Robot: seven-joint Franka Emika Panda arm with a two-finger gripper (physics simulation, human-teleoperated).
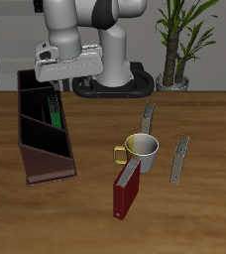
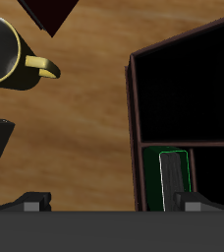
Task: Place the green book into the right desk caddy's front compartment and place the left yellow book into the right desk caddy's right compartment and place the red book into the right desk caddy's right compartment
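The right desk caddy (image 1: 46, 164) is a long maroon box with inner dividers. The green book (image 1: 56, 109) stands inside it, in a narrow section beside the long wall, and shows there in the wrist view too (image 2: 173, 179). My gripper (image 1: 57, 79) hangs above the caddy, over the green book, open with nothing between its fingers (image 2: 112, 201). The red book (image 1: 126, 189) stands upright near the table's front edge. The left yellow book (image 1: 181, 159) stands as a thin slab beside the mug.
A grey mug (image 1: 142, 149) with a yellow handle stands just behind the red book and also shows in the wrist view (image 2: 6, 54). A second thin yellow book (image 1: 150, 117) stands farther back. A potted plant (image 1: 174, 60) stands at the back.
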